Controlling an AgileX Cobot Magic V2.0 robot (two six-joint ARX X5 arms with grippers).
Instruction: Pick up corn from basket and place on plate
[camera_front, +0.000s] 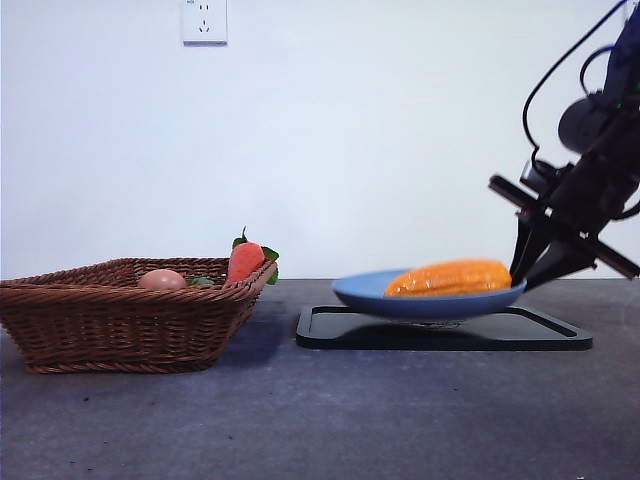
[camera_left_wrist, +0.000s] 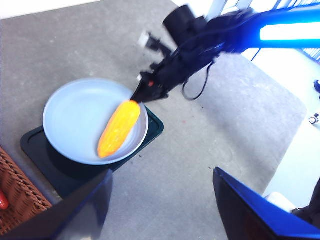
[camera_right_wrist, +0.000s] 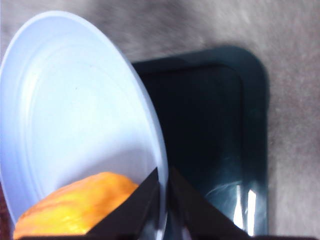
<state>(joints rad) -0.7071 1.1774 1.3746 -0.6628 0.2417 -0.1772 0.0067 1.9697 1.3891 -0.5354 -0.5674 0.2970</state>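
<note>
Looking across the table from the low camera, I find the corn (camera_front: 450, 277) lying flat on the blue plate (camera_front: 360, 291), which sits on the black tray (camera_front: 330, 338); so I judge the placing as good as done; the wicker basket (camera_front: 120, 330) stands well apart and holds only the carrot (camera_front: 244, 261) and a small pinkish egg-shaped thing (camera_front: 162, 280); my right gripper (camera_front: 540, 262) is tilted down at the plate's rim, at the cob's blunt end; from its own wrist camera the two black jaws stand nearly together, their tips over the rim with only a thin gap between them, and the corn (camera_right_wrist: 75, 207) lies beside one jaw rather than in that gap, so I read the claw as closed on the plate's rim; whether a jaw touches the cob I cannot say; the left wrist camera shows the relation that matters; the cob's (camera_left_wrist: 118, 128) long axis runs from the right gripper (camera_left_wrist: 142, 93) straight across the plate (camera_left_wrist: 70, 115), tapered end pointing away from the claw and toward the near rim, close to the plate's edge; my left gripper (camera_left_wrist: 160, 200) hangs high and well away, jaws spread wide and empty; the right arm is plainly nearer, and I think its retreat, once the jaws open, should go back along that axis, away from the cob, to avoid nudging it off the rim.
</note>
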